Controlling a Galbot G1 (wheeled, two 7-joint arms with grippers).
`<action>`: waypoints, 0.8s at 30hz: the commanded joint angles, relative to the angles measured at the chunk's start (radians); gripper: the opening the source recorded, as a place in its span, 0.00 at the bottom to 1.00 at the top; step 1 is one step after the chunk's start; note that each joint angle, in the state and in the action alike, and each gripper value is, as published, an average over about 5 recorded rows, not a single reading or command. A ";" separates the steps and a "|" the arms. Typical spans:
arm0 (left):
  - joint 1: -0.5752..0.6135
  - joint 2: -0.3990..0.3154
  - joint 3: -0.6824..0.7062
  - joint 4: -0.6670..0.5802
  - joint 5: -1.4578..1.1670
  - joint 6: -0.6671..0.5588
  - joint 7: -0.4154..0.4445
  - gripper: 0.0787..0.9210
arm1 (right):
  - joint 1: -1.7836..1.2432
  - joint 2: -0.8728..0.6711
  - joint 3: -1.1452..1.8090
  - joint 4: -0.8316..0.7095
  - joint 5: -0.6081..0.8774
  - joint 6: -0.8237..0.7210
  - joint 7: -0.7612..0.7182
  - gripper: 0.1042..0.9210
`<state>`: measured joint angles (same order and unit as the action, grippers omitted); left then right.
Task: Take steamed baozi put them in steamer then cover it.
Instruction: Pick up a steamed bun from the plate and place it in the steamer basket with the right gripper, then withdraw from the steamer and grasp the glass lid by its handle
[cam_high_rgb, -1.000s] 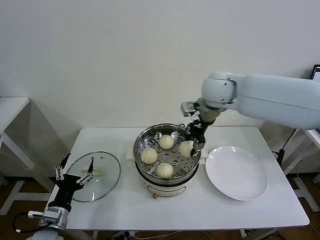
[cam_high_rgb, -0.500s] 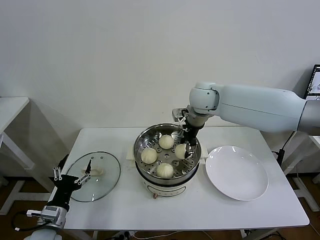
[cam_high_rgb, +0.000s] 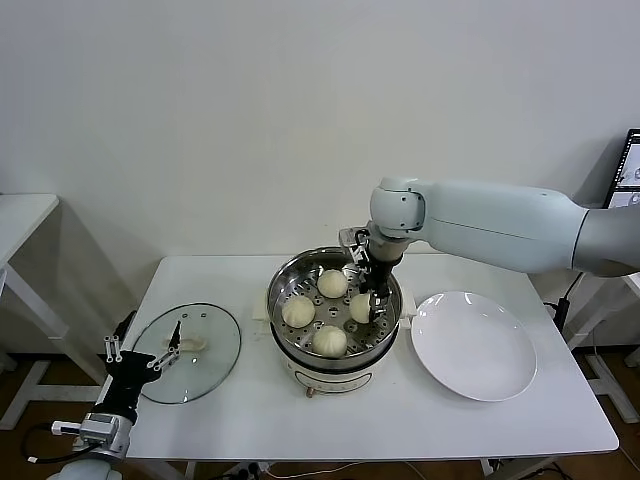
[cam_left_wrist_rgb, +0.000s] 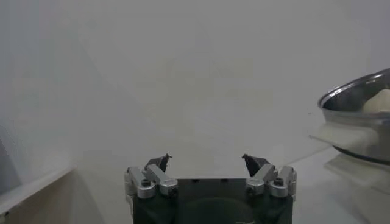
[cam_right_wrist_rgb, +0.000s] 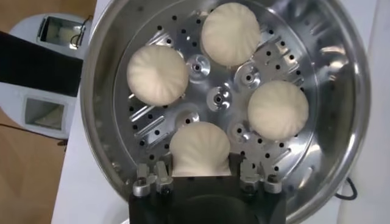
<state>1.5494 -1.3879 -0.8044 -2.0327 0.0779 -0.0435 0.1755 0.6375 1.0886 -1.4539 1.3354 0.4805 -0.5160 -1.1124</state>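
Observation:
The steel steamer (cam_high_rgb: 276, 300) stands on its white pot base at mid table. My right gripper (cam_high_rgb: 369, 308) reaches down into it, shut on one cream-white baozi (cam_high_rgb: 358, 306) that rests low at the basket's right side. In the right wrist view this baozi (cam_right_wrist_rgb: 200, 146) sits between the fingers (cam_right_wrist_rgb: 163, 176), on the perforated floor of the steamer (cam_right_wrist_rgb: 341, 115). Three more baozi (cam_right_wrist_rgb: 158, 73) (cam_right_wrist_rgb: 230, 33) (cam_right_wrist_rgb: 277, 109) lie in the basket. The glass cover (cam_high_rgb: 210, 355) lies flat at the table's left. My left gripper (cam_high_rgb: 140, 356) hangs open beside it, empty (cam_left_wrist_rgb: 207, 159).
A white plate (cam_high_rgb: 475, 345) with nothing on it lies right of the steamer. A second white table (cam_high_rgb: 20, 215) stands at far left. The left wrist view catches the steamer's rim (cam_left_wrist_rgb: 359, 97) farther off.
My right gripper has carried the baozi leftward and down from the steamer's right rim into the basket. The left arm has stayed put.

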 joint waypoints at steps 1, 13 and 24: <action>0.000 0.000 -0.005 0.002 -0.003 0.000 0.001 0.88 | -0.019 0.011 0.002 -0.013 -0.024 -0.001 -0.001 0.66; 0.004 -0.001 -0.005 -0.001 -0.002 0.001 -0.001 0.88 | 0.080 -0.071 0.046 0.016 0.018 0.013 -0.038 0.88; 0.008 -0.004 0.013 -0.041 -0.010 0.024 -0.008 0.88 | 0.078 -0.399 0.304 0.126 0.076 0.023 -0.057 0.88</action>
<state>1.5543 -1.3925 -0.7978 -2.0491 0.0752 -0.0367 0.1673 0.7247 0.9472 -1.3663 1.3857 0.5209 -0.4999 -1.1578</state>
